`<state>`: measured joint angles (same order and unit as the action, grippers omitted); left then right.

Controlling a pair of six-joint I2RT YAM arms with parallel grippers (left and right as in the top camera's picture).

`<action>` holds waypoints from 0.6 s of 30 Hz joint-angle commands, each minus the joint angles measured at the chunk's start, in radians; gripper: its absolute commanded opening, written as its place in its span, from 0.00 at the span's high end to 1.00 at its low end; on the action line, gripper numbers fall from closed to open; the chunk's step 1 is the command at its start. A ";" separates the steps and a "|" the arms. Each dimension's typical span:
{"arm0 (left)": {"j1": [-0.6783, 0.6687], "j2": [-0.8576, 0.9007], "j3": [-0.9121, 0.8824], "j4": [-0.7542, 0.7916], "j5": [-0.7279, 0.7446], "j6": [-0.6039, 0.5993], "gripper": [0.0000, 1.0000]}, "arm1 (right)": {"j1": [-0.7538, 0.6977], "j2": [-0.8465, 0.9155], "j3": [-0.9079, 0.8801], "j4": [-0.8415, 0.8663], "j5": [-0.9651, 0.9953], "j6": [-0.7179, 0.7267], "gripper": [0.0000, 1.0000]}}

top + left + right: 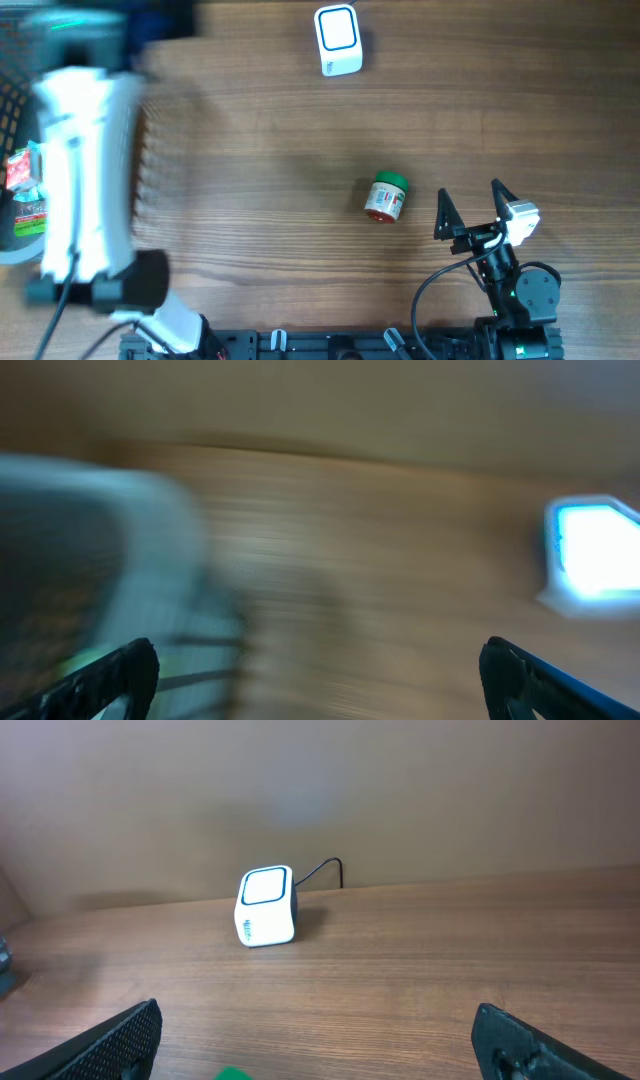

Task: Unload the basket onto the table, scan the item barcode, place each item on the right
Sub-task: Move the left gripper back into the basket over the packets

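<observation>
green-lidded jar [385, 197] lying on table [260, 150]; red packet [18, 168] in left basket [8, 100]

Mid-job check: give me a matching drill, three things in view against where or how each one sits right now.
Things:
1. scanner
2. green-lidded jar
3. right tool

Places or states:
A. open and holding nothing, near right of the table
B. lying on its side, mid-table
C. at the far edge, close to the wall

Pairs: 1-C, 2-B, 3-A

left arm [85, 170] blurred; bottle [235, 1073] cut off below
</observation>
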<state>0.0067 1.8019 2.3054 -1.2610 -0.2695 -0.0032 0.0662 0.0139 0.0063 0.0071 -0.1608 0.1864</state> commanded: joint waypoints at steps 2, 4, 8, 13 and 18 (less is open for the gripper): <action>0.430 -0.086 0.022 -0.065 0.115 0.245 0.00 | -0.006 -0.003 -0.001 0.005 -0.005 0.006 0.00; 0.608 -0.059 0.021 -0.116 0.227 0.289 0.00 | -0.006 -0.003 -0.001 0.005 -0.005 0.007 0.00; 0.832 0.037 0.021 -0.215 0.438 0.469 0.00 | -0.006 -0.003 -0.001 0.005 -0.005 0.007 0.00; 0.898 0.163 0.021 -0.285 0.459 0.536 0.00 | -0.006 -0.004 -0.001 0.005 -0.005 0.007 0.00; 0.899 0.269 0.018 -0.275 0.459 0.574 0.00 | -0.006 -0.004 -0.001 0.005 -0.005 0.007 0.00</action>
<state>0.9035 2.0216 2.3253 -1.5497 0.1528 0.5037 0.0662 0.0139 0.0063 0.0074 -0.1608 0.1864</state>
